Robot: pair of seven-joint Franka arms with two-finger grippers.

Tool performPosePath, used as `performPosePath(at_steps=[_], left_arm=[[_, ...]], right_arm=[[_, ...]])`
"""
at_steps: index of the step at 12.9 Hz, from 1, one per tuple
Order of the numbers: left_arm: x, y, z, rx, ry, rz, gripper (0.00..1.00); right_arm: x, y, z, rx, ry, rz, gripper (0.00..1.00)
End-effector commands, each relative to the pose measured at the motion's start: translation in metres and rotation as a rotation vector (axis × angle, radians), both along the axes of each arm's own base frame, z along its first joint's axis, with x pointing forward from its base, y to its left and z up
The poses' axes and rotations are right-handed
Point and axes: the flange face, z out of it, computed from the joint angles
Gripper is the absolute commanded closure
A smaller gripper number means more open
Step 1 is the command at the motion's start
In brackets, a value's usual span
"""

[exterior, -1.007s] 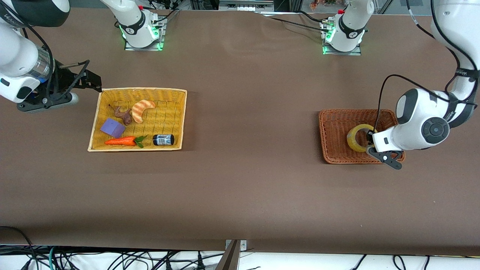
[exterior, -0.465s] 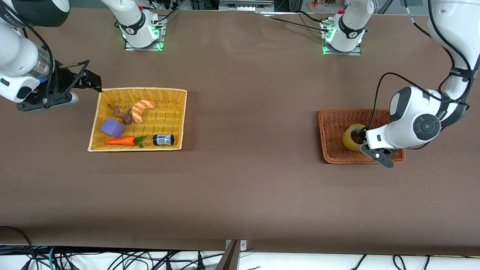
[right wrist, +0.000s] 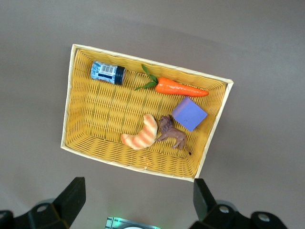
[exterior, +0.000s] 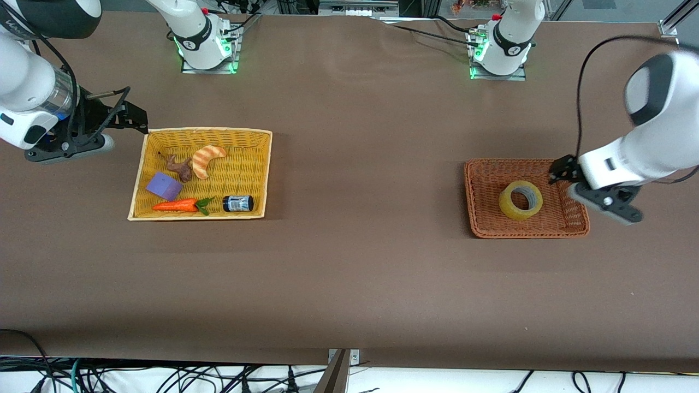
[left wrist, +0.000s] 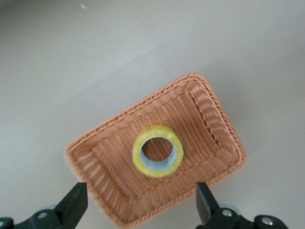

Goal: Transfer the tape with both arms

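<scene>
The tape, a yellowish ring with a grey-lined hole, lies flat in the brown wicker basket, free of any gripper. My left gripper hangs open and empty over that basket's edge at the left arm's end of the table. In the left wrist view the tape sits in the middle of the basket, with the open gripper well above it. My right gripper waits open and empty beside the yellow basket.
The yellow basket holds a striped croissant, a brown toy animal, a purple block, a carrot and a small dark jar. The arms' bases stand at the table's back edge.
My left gripper opened and let go of the tape, then rose and drew back toward the left arm's end. The tape now lies flat in the brown basket. The right arm stayed still.
</scene>
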Motion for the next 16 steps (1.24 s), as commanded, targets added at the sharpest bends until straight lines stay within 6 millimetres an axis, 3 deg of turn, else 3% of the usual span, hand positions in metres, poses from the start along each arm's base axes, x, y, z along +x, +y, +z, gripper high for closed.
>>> performPosePath(at_steps=[1,3,5,8,10,16], left_arm=[[-0.010,-0.002,0.079,0.001,-0.035,0.019,0.00],[-0.024,0.010,0.105,0.005,-0.069,0.090,0.00],[-0.035,0.030,0.106,-0.107,-0.052,0.265,0.00],[-0.051,0.030,0.100,-0.067,-0.036,0.313,0.00],[-0.060,0.013,0.097,-0.052,-0.027,0.357,0.00],[-0.061,0.019,0.097,-0.050,-0.023,0.362,0.00]], right_arm=[[-0.006,-0.001,0.006,0.001,-0.010,0.017,0.00],[-0.006,-0.001,0.006,0.001,-0.010,0.017,0.00],[-0.006,-0.001,0.006,0.001,-0.008,0.017,0.00],[-0.006,-0.001,0.006,0.000,-0.007,0.017,0.00],[-0.006,-0.001,0.006,0.000,-0.007,0.017,0.00],[-0.006,0.001,0.006,0.004,-0.008,0.021,0.00]])
